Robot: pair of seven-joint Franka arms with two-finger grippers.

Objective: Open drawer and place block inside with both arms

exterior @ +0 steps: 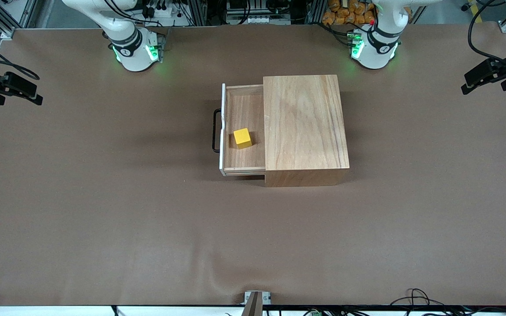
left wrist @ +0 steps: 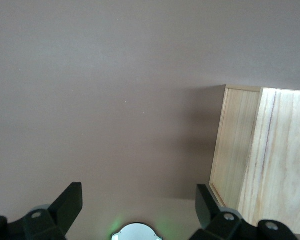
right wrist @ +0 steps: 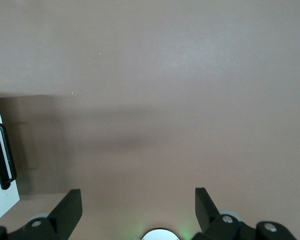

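Progress: I judge the task all but finished; the shallow light-wood drawer (exterior: pixel 244 131) with its white front edge stands pulled out of the large plain wooden box (exterior: pixel 304 127), toward the right arm's end of the table, and the small bright yellow cube block (exterior: pixel 242 138) sits inside it.
What is left: as far as I can see, nothing but perhaps parking the arms; the task sentence asks for no closing of the drawer.
Block position: it rests on the drawer floor, about midway along its length, between the white front and the box's edge, slightly nearer the front.
Left gripper (left wrist: pixel 137 210): it hangs above bare table at the left arm's end, well apart from the box, black fingers spread wide and holding nothing; I take this arm as waiting.
Right gripper (right wrist: pixel 137 210): it hangs above bare table at the right arm's end, fingers likewise spread wide and empty, with the drawer's white front at the edge of its wrist view.
Materials: the box is pale unfinished wood with visible grain, flat-topped and square-cornered; the drawer is the same wood, thin-walled.
Handle: a thin black U-shaped handle (exterior: pixel 215 131) stands off the white front.
Table: a matte brown table cover (exterior: pixel 103 197), smooth and slightly rippled near the front camera.
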